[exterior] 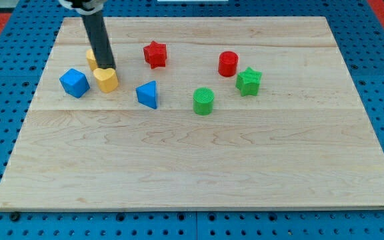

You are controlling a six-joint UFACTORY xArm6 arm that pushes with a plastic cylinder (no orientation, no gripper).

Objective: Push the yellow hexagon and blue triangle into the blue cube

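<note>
Plainly, my tip (105, 67), a matte dark rod serving as end effector with nothing to open or grasp, touches the yellow heart-like block (105, 79); behind it a half-hidden yellow hexagon (91, 58); glossy blue cube (74, 83) sits left; blue triangle (148, 94) right, on pale wooden worktop (199, 167).

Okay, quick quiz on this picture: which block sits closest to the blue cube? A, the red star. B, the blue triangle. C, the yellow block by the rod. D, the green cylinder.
C: the yellow block lies just to the view's right of the blue cube, with my tip at its upper edge; the blue triangle, red star and green cylinder all lie farther right.
</note>
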